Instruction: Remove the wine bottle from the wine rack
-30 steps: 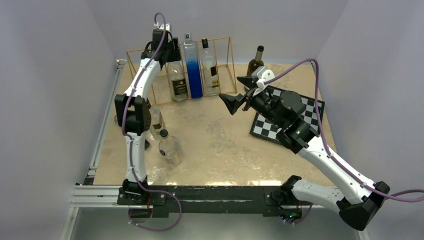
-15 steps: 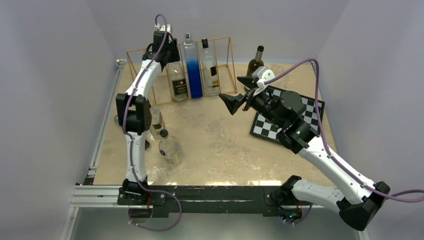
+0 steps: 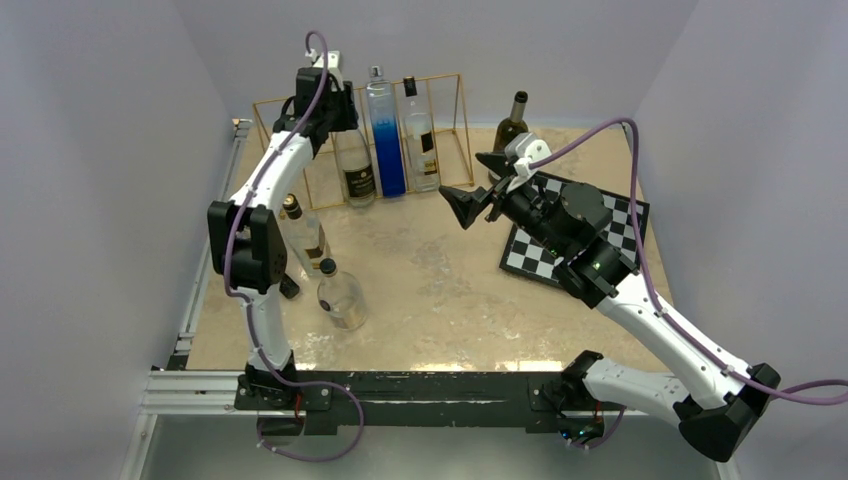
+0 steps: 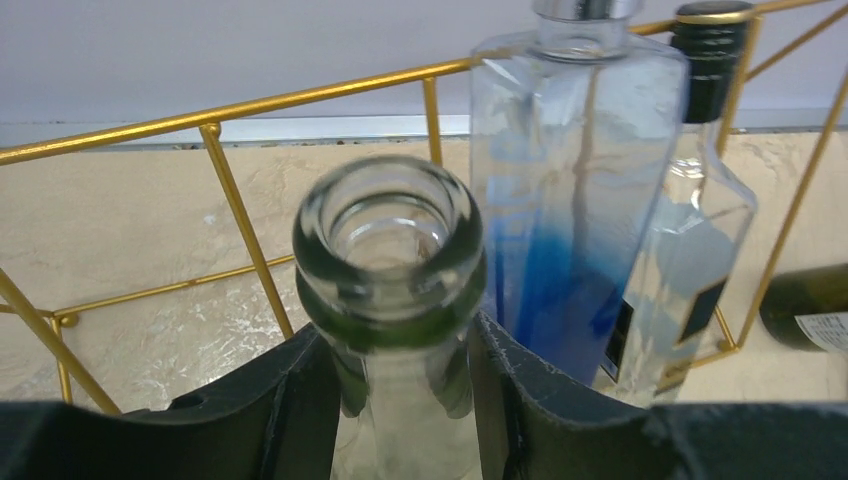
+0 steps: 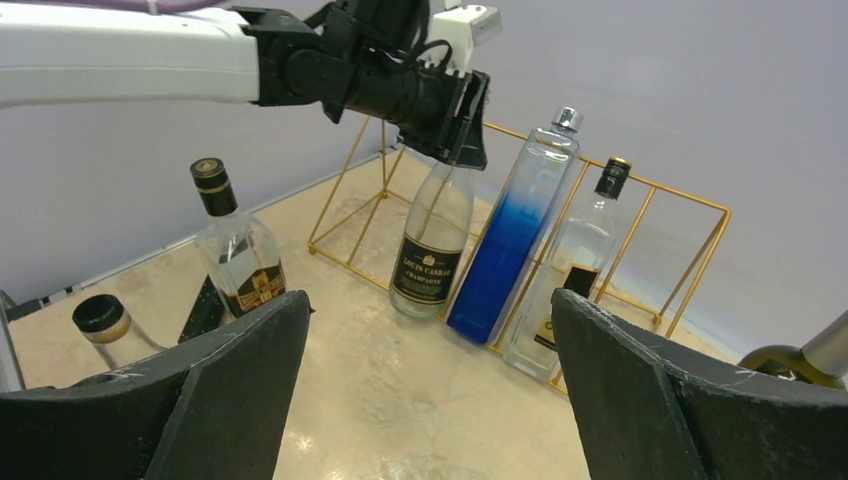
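The wine bottle (image 3: pixel 357 165) is clear glass with a dark label. It leans in the gold wire wine rack (image 3: pixel 445 90) with its base near the rack's front wire. My left gripper (image 3: pixel 335 105) is shut on its neck. In the left wrist view the open bottle mouth (image 4: pixel 390 235) sits just above the left gripper (image 4: pixel 400 390), both fingers pressed to the glass, and rack wires (image 4: pixel 240 105) run behind. The right wrist view shows the wine bottle (image 5: pixel 430 245) still resting in the rack, its neck held by the left gripper (image 5: pixel 450 115). My right gripper (image 3: pixel 470 185) hovers open mid-table, holding nothing.
A blue-tinted bottle (image 3: pixel 385 140) and a clear black-capped bottle (image 3: pixel 420 135) stand in the rack beside the held one. A dark green bottle (image 3: pixel 513 120) stands right of the rack. Two bottles (image 3: pixel 305 235) (image 3: pixel 340 295) stand near the left arm. A checkerboard (image 3: pixel 620 215) lies under the right arm.
The left gripper has closed on the bottle neck. The left arm's elbow has swung out to the left, uncovering the bottle behind it. The right arm has not moved.
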